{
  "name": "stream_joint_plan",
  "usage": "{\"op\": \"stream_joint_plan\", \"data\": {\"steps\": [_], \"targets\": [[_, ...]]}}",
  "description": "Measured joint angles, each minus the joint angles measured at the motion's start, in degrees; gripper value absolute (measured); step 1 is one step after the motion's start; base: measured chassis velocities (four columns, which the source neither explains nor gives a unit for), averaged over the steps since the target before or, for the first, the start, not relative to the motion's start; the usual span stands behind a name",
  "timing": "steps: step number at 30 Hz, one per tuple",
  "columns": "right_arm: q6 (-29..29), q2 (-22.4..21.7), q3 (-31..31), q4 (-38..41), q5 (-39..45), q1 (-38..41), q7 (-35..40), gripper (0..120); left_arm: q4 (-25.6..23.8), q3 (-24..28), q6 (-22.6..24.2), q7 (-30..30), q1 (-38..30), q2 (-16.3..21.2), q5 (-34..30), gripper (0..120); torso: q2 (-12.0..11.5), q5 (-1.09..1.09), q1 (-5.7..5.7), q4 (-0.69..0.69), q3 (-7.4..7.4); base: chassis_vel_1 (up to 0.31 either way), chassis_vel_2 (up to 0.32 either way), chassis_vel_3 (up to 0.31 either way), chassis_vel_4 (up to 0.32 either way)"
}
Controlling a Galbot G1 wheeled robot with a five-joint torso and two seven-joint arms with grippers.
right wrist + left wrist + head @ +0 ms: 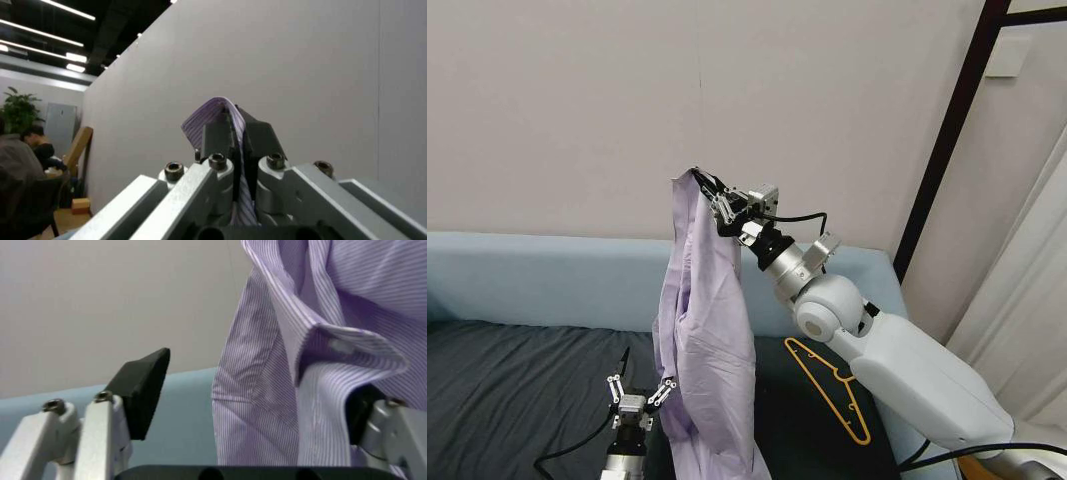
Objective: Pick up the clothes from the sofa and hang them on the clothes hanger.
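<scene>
A lilac striped shirt [707, 330] hangs in the air above the sofa, held by its top edge. My right gripper [710, 192] is shut on that edge, and in the right wrist view a fold of shirt [208, 116] sticks out between its pads [257, 131]. My left gripper [641, 388] is low, beside the shirt's lower part, and open. In the left wrist view the shirt [313, 350] hangs in front of the spread fingers [143, 385], with a cuff by the far finger. An orange clothes hanger [832, 385] lies flat on the sofa seat to the right.
The sofa has a dark seat [507, 400] and a pale blue backrest [547, 275], against a plain wall. A dark vertical frame [947, 140] stands at the right. My right arm [897, 370] reaches over the seat's right end.
</scene>
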Motion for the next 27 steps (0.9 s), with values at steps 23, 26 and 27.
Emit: {"op": "stream_joint_plan", "data": {"steps": [23, 26, 27], "targets": [[-0.60, -2.46, 3.48, -1.25, -1.98, -1.84, 1.30, 0, -6.02, -2.32, -0.15, -3.19, 1.60, 2.14, -4.22, 0, 0.00, 0.00, 0.00, 0.00, 0.00, 0.000, 0.000, 0.000, 0.000], [-0.60, -2.84, 3.42, -0.96, -2.57, -2.21, 1.30, 0, -7.29, -2.62, 0.34, -3.19, 1.48, 2.92, -5.55, 0, 0.00, 0.00, 0.00, 0.00, 0.00, 0.000, 0.000, 0.000, 0.000], [-0.59, -3.01, 3.36, -0.83, -2.80, -2.29, 1.29, 0, -7.91, -2.70, 0.64, -3.17, 1.28, 3.46, -6.31, 0, 0.00, -0.01, 0.00, 0.00, 0.00, 0.000, 0.000, 0.000, 0.000]]}}
